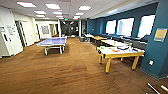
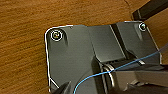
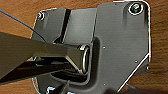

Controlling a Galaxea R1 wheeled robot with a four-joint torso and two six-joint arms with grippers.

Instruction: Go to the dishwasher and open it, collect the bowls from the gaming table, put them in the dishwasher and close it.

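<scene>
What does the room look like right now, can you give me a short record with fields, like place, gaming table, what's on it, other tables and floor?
place: open recreation room with teal walls and bright windows
gaming table: white top, yellow legs, right of centre, near the teal wall
on it: a small green bowl at its far end, other items too blurred to name
other table: a blue table-tennis table left of centre, farther back
floor: brown carpet
</scene>
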